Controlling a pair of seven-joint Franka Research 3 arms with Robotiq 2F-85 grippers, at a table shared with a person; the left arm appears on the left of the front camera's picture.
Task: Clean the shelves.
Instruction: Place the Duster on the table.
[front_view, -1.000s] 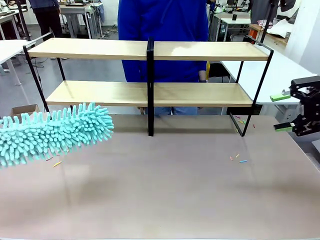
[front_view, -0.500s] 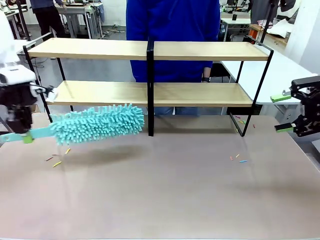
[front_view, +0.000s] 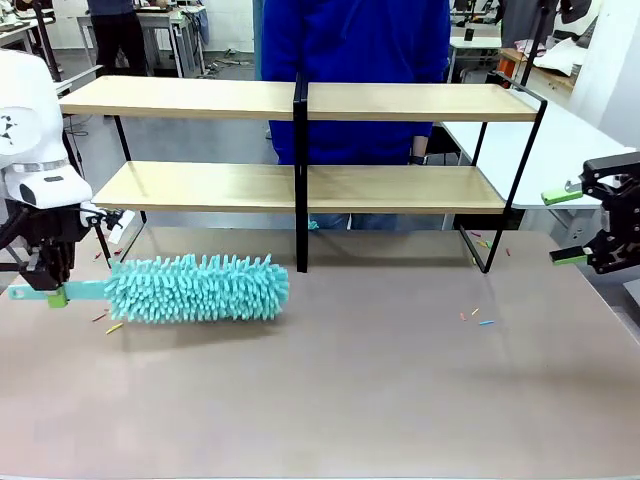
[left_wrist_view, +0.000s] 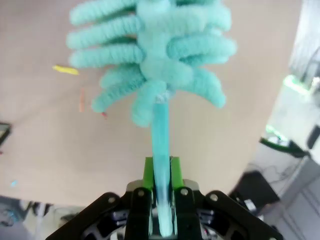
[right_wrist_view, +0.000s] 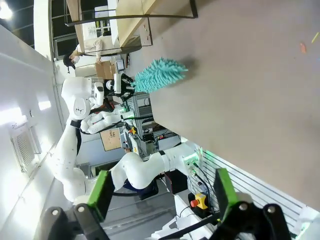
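Four bare boards on the shelves (front_view: 400, 188)

One teal duster (front_view: 195, 288) above the surface (front_view: 350, 390), handle clenched in left hand (front_view: 55, 296); right hand (front_view: 562, 225) released.

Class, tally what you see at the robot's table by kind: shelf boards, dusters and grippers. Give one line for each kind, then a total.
Shelf boards: 4, two upper and two lower
Dusters: 1
Grippers: 2, left gripper and right gripper
Total: 7

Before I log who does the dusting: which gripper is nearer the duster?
Left. The left gripper is shut on the duster handle at the table's left side; the right gripper hangs open, far off at the right edge.
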